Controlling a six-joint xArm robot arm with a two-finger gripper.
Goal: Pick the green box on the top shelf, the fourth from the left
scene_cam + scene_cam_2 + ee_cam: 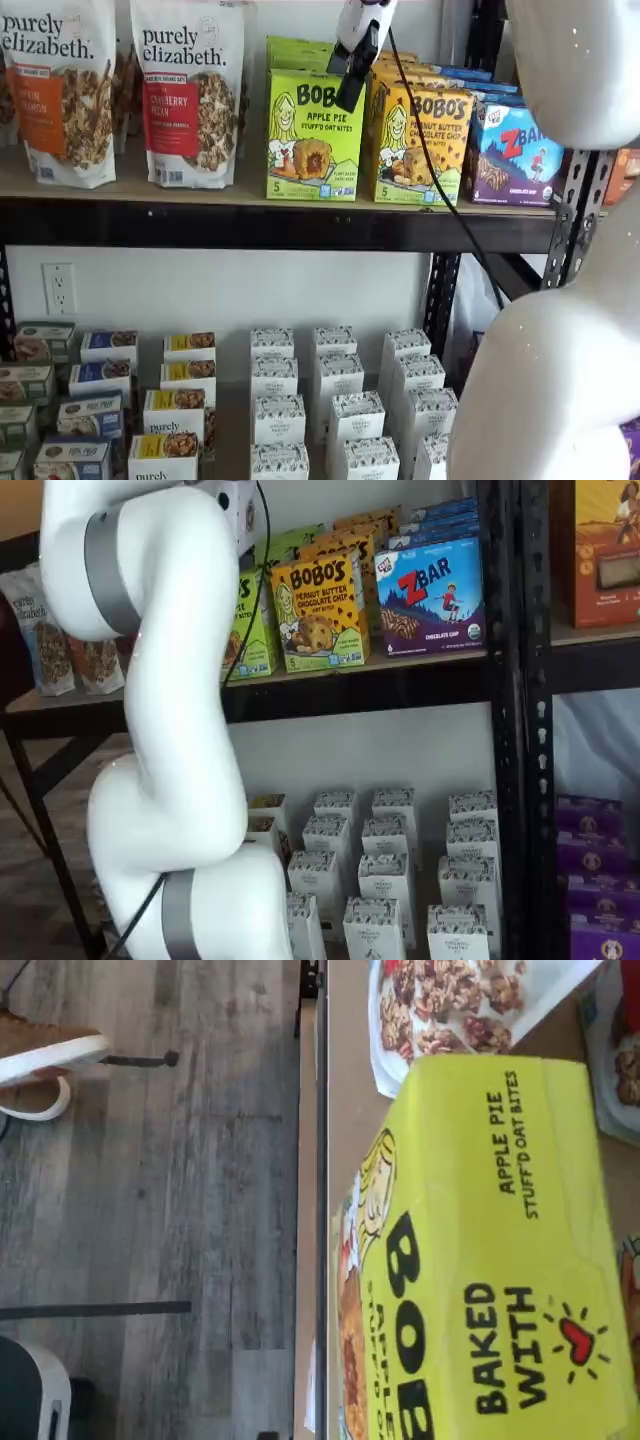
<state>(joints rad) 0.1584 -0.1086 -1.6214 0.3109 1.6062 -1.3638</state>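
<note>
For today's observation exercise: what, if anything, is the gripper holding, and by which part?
Nothing is held. The gripper hangs at the upper right corner of the green box on the top shelf, not closed on it.

White arm (165, 750) rising in a bent, S-shaped column, grey bands at its joints, in one shelf view. Gripper (352, 85) hanging from a shelf view's top edge: white body, black finger seen side-on, cable trailing beside it; jaws standing wide apart.
</note>
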